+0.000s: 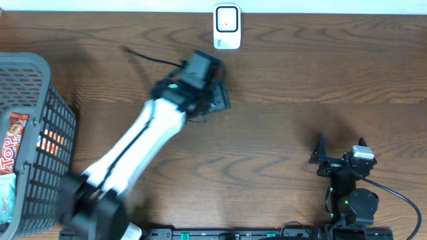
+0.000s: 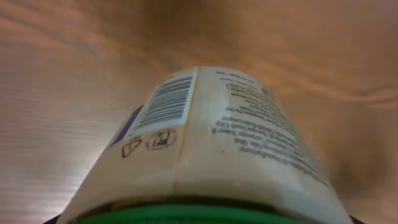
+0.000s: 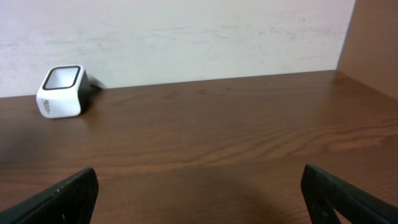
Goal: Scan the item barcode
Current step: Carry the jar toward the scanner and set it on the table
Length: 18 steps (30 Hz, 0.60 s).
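Near scanner [image 1: 227, 27], left end effector [image 1: 210, 83] grips barcoded bottle [image 2: 205, 143]; right end effector [image 3: 199, 190] wide, empty.

Looks like a robotics lab dressed as a shop checkout. Shows a wood-grain table [image 1: 280, 133] against a plain pale wall [image 3: 186, 37], a white barcode scanner [image 1: 227, 27] at the far edge, a grey mesh shopping basket [image 1: 40, 87] holding packaged goods [image 1: 13, 143], plus a left arm [image 1: 140, 143] and a right arm [image 1: 350, 193] based at the near edge.
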### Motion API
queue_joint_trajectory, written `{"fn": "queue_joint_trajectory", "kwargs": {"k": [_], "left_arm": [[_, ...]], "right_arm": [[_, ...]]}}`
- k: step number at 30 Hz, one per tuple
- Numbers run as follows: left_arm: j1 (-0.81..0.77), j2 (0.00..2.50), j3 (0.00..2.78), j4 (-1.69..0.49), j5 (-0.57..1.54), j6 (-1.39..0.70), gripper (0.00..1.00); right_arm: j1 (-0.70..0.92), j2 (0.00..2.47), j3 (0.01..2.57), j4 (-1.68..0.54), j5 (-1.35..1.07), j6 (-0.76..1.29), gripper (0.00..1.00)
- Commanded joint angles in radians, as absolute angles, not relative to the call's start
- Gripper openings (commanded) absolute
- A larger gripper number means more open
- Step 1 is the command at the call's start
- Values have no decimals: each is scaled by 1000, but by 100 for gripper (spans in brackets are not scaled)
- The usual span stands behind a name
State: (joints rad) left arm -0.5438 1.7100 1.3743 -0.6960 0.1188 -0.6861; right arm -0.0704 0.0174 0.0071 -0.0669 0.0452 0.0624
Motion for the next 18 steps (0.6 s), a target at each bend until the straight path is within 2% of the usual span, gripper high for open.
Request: {"fn": "queue_joint_trajectory", "kwargs": {"k": [1,10,13,18], "left_arm": [[-577,1805,1378,-669,66,-700,59],[-644,1970,1378,-607,66,-587,59],[-651,1981,1378,-617,61,-680,59],[-651,1981,1378,-648,52,-966,59]], "right_arm": [[-64,14,6,-70,51,51,99],[-64,14,6,-70,51,51,99],[-64,14,6,-70,51,51,99],[-64,14,6,-70,51,51,99]]}}
